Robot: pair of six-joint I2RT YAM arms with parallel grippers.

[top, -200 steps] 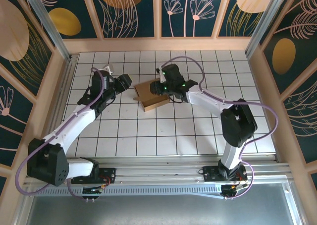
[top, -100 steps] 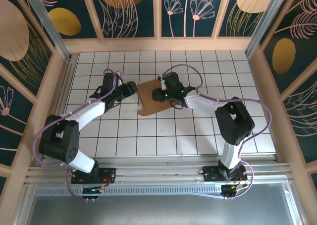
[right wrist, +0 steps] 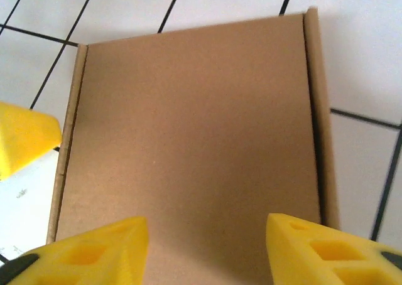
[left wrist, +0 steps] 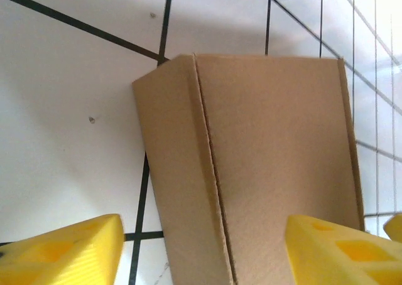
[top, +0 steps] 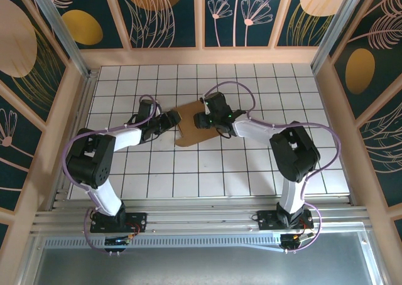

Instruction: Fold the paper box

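The paper box [top: 187, 133] is a plain brown cardboard box lying closed and flat on the white tiled table [top: 251, 172]. My left gripper [top: 171, 119] sits low at its left edge. In the left wrist view the box [left wrist: 276, 147] fills the space ahead, with a side flap along a crease. The left gripper [left wrist: 204, 260] stands open, its yellow fingertips [left wrist: 63, 253] wide apart either side of that edge. My right gripper [top: 202, 119] hovers over the box's right part. In the right wrist view it [right wrist: 207, 250] is open just above the lid [right wrist: 195, 122], holding nothing.
Raised wooden walls [top: 201, 56] ring the tiled table on the far, left and right sides. A metal rail [top: 201, 213] runs along the near edge by the arm bases. One yellow finger of the left gripper [right wrist: 25, 137] shows at the box's left edge.
The left arm swung right and down to the box's left edge, and its jaws spread wider. The right gripper's jaws opened wider over the lid. The box now lies flatter.
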